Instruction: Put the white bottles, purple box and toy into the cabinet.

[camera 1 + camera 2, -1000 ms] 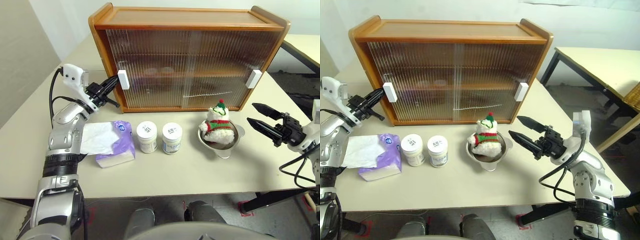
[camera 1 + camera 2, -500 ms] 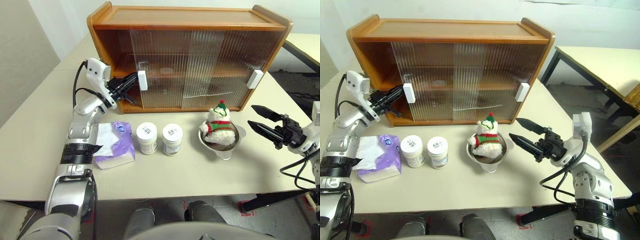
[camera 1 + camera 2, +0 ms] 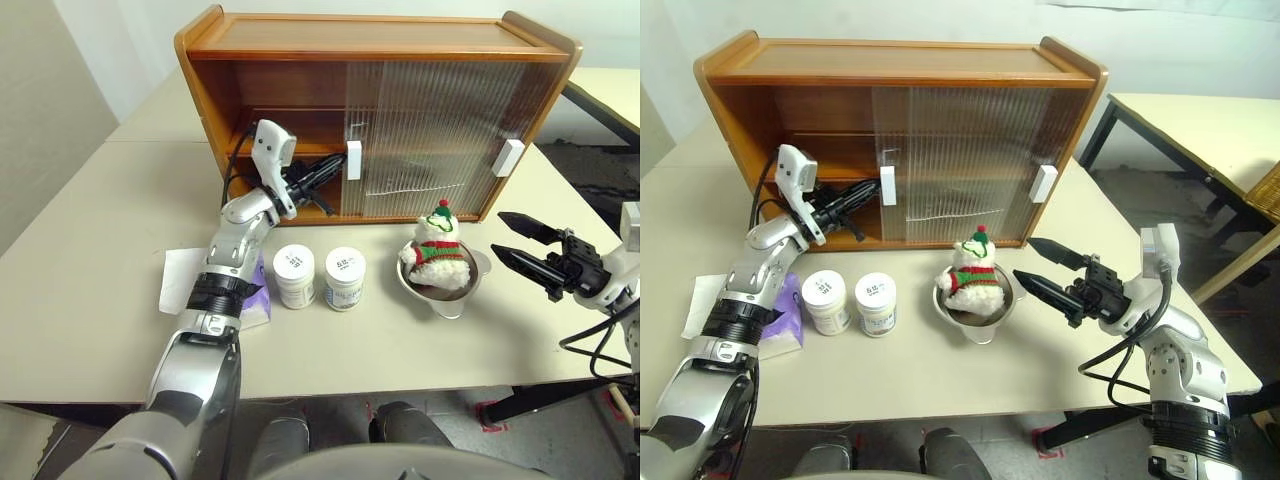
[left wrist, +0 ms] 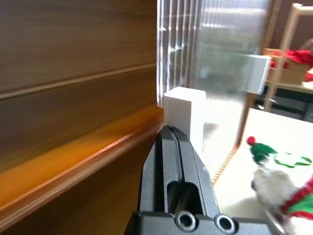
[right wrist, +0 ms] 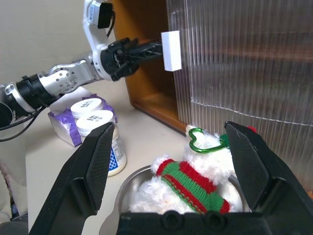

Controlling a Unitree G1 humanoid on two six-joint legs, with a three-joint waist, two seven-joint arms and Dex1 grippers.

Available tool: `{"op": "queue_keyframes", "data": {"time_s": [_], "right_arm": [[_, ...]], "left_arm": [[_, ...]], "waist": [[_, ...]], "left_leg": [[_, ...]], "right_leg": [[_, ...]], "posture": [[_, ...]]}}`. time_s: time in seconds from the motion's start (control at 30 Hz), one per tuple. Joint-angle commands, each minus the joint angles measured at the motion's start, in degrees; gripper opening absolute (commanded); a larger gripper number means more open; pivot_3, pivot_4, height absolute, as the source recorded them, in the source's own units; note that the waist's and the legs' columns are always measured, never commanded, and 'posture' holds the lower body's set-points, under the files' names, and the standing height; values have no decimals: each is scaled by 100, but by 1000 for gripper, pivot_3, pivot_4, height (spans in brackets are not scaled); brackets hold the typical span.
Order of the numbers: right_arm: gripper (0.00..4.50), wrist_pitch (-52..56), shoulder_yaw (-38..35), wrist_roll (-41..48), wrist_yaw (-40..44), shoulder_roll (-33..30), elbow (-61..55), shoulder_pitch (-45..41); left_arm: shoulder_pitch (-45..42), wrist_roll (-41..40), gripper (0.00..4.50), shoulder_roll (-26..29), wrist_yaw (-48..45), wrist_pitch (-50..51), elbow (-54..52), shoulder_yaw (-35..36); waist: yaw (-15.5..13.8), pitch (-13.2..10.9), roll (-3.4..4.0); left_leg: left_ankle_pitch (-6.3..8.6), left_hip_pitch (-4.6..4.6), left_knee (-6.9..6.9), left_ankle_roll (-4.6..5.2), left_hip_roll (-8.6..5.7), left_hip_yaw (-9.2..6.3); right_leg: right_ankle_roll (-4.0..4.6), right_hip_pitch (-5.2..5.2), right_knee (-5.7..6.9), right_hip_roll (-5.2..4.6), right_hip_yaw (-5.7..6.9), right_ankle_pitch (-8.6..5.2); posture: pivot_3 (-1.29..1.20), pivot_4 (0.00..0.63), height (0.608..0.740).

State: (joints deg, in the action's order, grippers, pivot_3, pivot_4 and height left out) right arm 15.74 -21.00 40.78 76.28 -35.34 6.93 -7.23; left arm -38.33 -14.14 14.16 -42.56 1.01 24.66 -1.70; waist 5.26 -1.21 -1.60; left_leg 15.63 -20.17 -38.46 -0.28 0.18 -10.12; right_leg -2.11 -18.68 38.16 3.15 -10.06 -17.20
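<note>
cabinet: wide orange-brown wooden cabinet [image 3: 370,45] with two shelves, at the back of the cream table [image 3: 80,300]. Its left half stands open; both ribbed translucent sliding doors are stacked over the right half.
door handles: white rectangular blocks, one [image 3: 353,160] on the edge of the slid door near the middle, the other [image 3: 508,157] near the cabinet's right end.
left gripper: the two black fingers of the left gripper [image 3: 335,168] are pressed together with nothing between them, tips right up against the middle handle, touching it in the left wrist view.
right gripper: the right gripper [image 3: 518,243] hangs over the table's right side with fingers spread wide, holding nothing, pointing at the toy and a bit apart from it.
toy: small white plush snowman [image 3: 438,250] with red-and-green scarf and hat, sitting in a steel bowl [image 3: 455,298] in front of the cabinet's right half.
white bottles: two short white plastic jars with round lids, side by side, left one [image 3: 294,275] and right one [image 3: 344,277], in front of the open half.
purple box: soft lavender tissue pack [image 3: 257,300] just left of the jars, mostly hidden behind the left arm, white tissue [image 3: 180,280] sticking out to its left.
</note>
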Motion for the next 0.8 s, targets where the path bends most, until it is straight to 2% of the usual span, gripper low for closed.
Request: {"op": "queue_keyframes", "data": {"time_s": [0.03, 0.47, 0.57, 0.7, 0.8], "right_arm": [[4500, 112, 85, 60, -144, 42, -242, 57], [4500, 278, 86, 129, -428, 109, -610, 148], [4500, 317, 89, 159, -507, 125, -725, 174], [4500, 366, 136, 176, -515, 116, -829, 231], [4500, 368, 293, 108, -404, 66, -787, 158]], "left_arm": [[-251, 133, 22, -97, -96, -124, 328, -122], [-515, 155, 22, -160, -172, -328, 615, -64], [-371, 114, 22, -10, -167, -171, 187, -25], [-21, 113, 22, 386, -54, 530, -781, -32], [500, -359, 668, 960, -25, 1835, -2077, 262]], "waist": [[13, 0, 0], [40, 0, 0], [61, 0, 0], [168, 0, 1], [253, 0, 3]], "left_leg": [[0, 0, 0, 0, 0, 0], [14, -24, -35, 22, -5, 0], [15, -26, -36, 23, -6, 0], [16, -27, -33, 26, -7, 2], [19, -30, -30, 27, -8, 6]], "right_leg": [[-1, 0, 0, 0, 0, 0], [-19, -1, -8, -2, -2, -4], [-19, -1, -8, -3, -2, -4], [-23, -4, -8, -2, -1, -6], [-23, -5, -9, -2, -1, -13]], "posture": [[-206, 0, 740], [-230, 0, 740], [-235, 0, 740], [-223, 0, 740], [-202, 8, 740]]}}
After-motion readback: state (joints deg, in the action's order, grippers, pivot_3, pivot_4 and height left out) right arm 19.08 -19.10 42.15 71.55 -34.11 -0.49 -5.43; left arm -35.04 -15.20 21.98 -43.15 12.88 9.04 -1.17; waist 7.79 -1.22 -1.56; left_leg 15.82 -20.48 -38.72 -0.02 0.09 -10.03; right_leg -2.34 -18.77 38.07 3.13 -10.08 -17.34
